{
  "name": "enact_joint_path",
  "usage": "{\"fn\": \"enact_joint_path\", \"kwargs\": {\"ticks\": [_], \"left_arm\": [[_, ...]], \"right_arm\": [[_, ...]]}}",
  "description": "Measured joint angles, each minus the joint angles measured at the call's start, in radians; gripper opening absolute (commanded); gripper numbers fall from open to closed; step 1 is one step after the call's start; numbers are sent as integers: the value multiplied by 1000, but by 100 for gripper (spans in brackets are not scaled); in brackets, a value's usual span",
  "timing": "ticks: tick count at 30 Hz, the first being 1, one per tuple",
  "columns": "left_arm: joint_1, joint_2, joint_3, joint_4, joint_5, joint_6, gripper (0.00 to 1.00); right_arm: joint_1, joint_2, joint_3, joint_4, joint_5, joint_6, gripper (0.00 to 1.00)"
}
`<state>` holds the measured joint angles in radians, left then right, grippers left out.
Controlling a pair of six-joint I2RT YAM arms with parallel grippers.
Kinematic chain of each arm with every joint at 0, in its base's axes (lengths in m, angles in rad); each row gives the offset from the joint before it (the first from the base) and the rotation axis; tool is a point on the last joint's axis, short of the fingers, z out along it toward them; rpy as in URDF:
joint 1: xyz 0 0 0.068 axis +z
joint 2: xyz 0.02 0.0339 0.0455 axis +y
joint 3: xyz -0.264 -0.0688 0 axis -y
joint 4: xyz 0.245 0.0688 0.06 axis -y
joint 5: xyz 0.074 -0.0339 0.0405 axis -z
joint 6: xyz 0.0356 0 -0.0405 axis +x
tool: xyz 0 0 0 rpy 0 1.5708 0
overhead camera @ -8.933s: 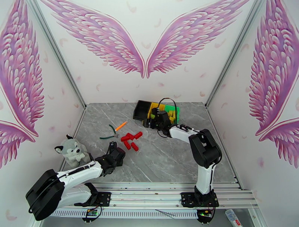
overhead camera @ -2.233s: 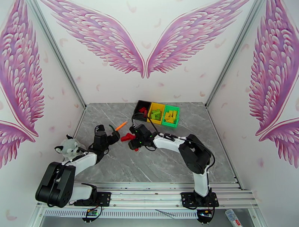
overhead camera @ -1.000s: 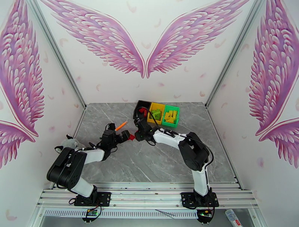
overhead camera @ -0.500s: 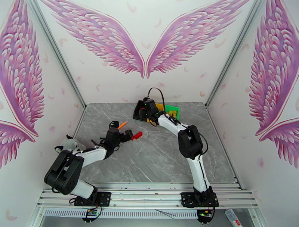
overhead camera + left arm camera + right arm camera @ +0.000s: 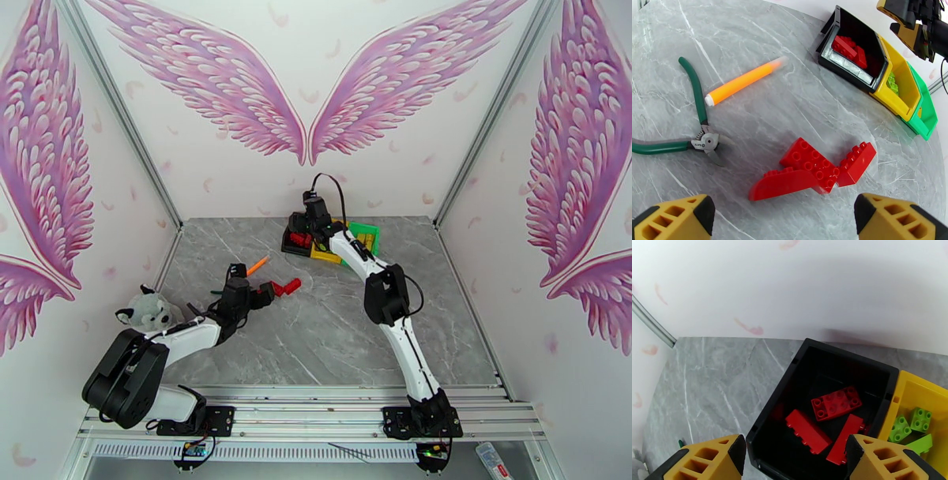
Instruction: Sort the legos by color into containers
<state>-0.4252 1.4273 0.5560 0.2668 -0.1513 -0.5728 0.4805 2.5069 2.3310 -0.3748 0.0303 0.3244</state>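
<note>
Red legos point(image 5: 835, 402), apparently three, lie in the black container point(image 5: 789, 388).

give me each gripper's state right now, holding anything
Left gripper: open, empty, above the loose red legos.
Right gripper: open, empty, over the black bin.

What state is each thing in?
left gripper, open, empty
right gripper, open, empty
black bin, holds red bricks
yellow bin, holds light green bricks
green bin, yellow brick inside
loose red bricks, three touching, unsorted
pliers, handles spread, lying flat
</note>
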Motion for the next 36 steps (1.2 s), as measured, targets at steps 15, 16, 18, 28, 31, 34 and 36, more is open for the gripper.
{"fn": "enact_joint_path", "kwargs": {"ticks": [15,16,18,28,31,34,36], "left_arm": [[24,0,0,34,-21,-9,99],[27,0,0,39,-20,-10,99],[33,1,0,47,-16,-11,99],[69,29,0,88,33,-21,99],[72,34,0,97,43,-26,99],[74,40,0,105,57,-31,99],[74,42,0,107,61,-34,99]], "right_arm": [[106,-392,-725,216,-56,-143,96],[116,-402,-752,229,-60,-156,97],[130,-412,-800,251,-64,-182,98],[172,-443,-1029,371,-60,-248,98],[175,-448,-1042,389,-60,-249,97],[182,-448,-1042,390,-60,-251,96],[186,-448,-1043,390,-60,-251,95]]}}
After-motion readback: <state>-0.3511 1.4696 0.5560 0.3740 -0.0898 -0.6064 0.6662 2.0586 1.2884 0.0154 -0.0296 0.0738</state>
